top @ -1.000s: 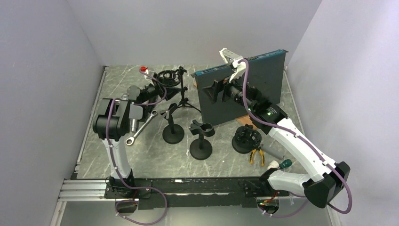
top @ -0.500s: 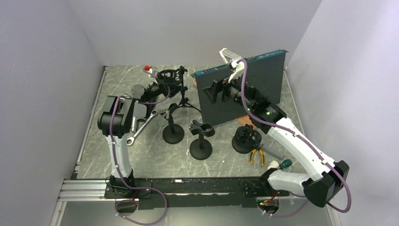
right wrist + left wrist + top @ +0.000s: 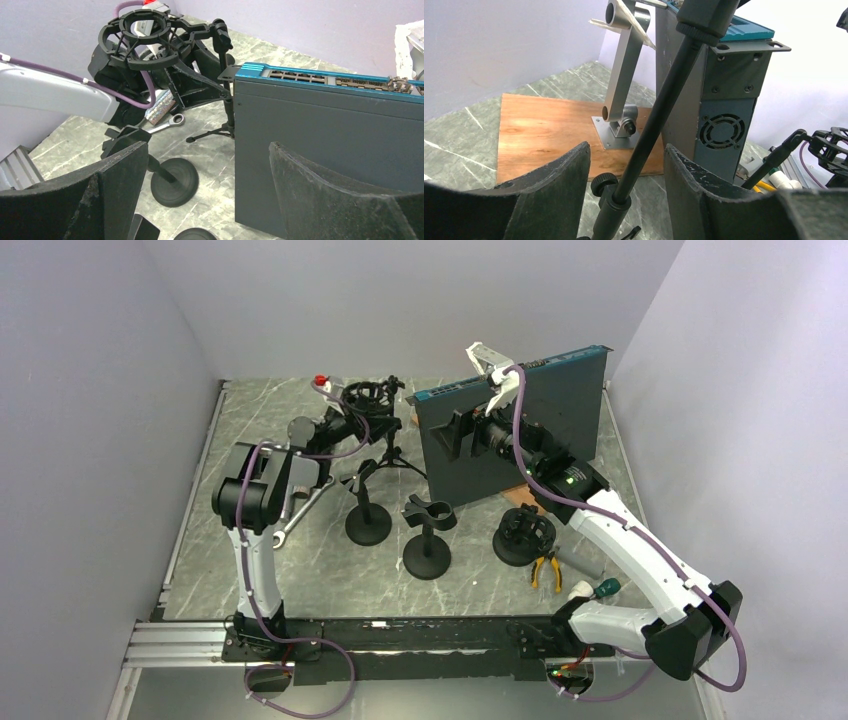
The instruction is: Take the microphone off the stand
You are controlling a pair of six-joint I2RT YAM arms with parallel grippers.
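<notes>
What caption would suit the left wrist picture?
Left claw open around the stand's black pole, grey box behind.

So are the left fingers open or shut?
Open. The left fingers stand apart in the wrist view, with the black stand pole between them and a gap on each side.

stand pole (image 3: 659, 110) top cut off, l-wrist view; left pincer (image 3: 376, 427) tips lost vs black mount (image 3: 368, 397), top view.

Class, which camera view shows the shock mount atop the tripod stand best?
Right wrist: the shock mount shows whole, ring and struts clear. Top external shows it small and distant. Left wrist shows only the tripod stand's pole, not the mount.
</notes>
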